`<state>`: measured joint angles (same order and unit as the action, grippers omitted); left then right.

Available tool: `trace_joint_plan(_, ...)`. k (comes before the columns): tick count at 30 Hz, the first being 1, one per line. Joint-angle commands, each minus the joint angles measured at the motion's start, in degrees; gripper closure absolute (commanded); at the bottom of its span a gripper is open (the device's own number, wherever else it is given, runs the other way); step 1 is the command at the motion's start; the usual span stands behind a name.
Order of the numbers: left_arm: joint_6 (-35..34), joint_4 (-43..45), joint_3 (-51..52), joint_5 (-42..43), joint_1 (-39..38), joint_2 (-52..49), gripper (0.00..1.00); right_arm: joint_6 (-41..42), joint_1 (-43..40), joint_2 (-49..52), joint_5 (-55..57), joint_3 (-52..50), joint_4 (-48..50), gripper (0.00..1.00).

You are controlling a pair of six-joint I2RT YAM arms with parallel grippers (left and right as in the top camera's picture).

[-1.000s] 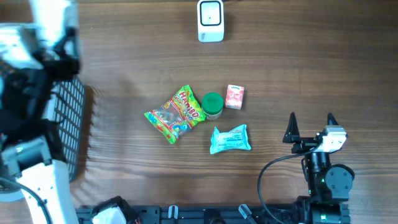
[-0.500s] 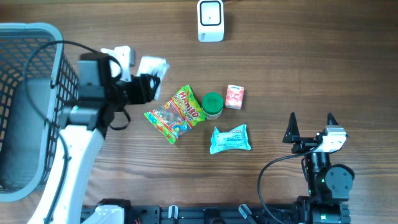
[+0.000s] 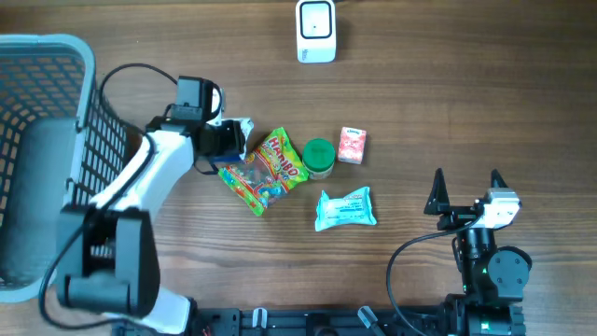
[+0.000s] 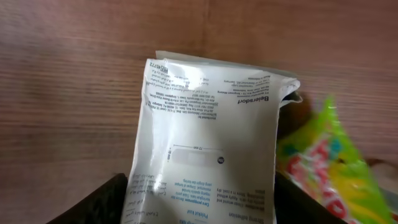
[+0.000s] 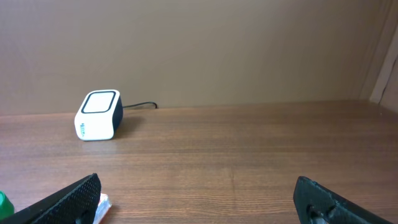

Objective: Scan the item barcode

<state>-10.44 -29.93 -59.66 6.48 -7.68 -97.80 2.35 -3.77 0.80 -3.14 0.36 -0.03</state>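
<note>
The left tool [image 3: 227, 140] appears to pinch the white packet [image 4: 205, 143] just beside the candy bag [image 3: 266, 168], well apart from the scanner [image 3: 315, 31]; its limp film could slip or fold before it is read.

- The table [image 3: 466, 84] is brown wood with thin darker lines running along it.
- The jar [image 3: 319, 157] has a green lid.
- The candy bag [image 3: 264, 170], touching the jar's left side, is bright green with red letters and yellow, orange and blue bits.
- The small box [image 3: 352, 145], just right of the jar, is pink and white.
- The wipes pack [image 3: 346, 208], near the jar on the robot's side, is light blue-green.
- The white packet [image 4: 205, 155], left of the jar past the candy bag, has tiny black writing.
- The scanner [image 3: 316, 31], well beyond the jar, is white.
- The basket [image 3: 37, 140], far left of the jar, is pale blue with a criss-cross mesh.
</note>
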Motion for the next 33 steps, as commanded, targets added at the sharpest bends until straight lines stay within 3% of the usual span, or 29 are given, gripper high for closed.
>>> trace_joint_plan(1,-0.52,0.52,0.96,-6.71,-0.35,-2.34,0.33,0.68,0.17,-0.26,0.52,-0.07,0.11,0.00)
trace_joint_plan(4,-0.31,0.83,0.94,-10.29,-0.35,-1.79,0.00,0.68,0.17,-0.24,0.52,-0.07,0.11,0.00)
trace_joint_plan(8,-0.31,-1.27,-0.79,-10.45,-0.35,3.15,0.00,0.68,0.17,-0.24,0.52,-0.07,0.11,0.00)
trace_joint_plan(16,-0.02,-5.35,-11.72,-11.04,-0.35,27.12,0.00,0.68,0.17,-0.24,0.52,-0.07,0.11,0.00)
trace_joint_plan(23,8.37,11.52,-14.84,-18.01,-0.31,42.66,0.00,0.66,0.17,-0.24,0.52,-0.07,0.11,0.00)
trace_joint_plan(27,17.92,19.47,-19.10,-20.94,-0.31,46.10,0.00,0.66,0.17,-0.24,0.52,-0.07,0.11,0.00)
trace_joint_plan(30,19.47,13.53,-24.85,-24.63,-0.31,46.93,0.00,0.68,0.17,-0.24,0.52,-0.07,0.11,0.00)
trace_joint_plan(33,18.97,1.14,-32.04,-25.40,-0.31,48.28,0.00,0.37,0.17,-0.26,1.27,-0.07,0.61,0.00)
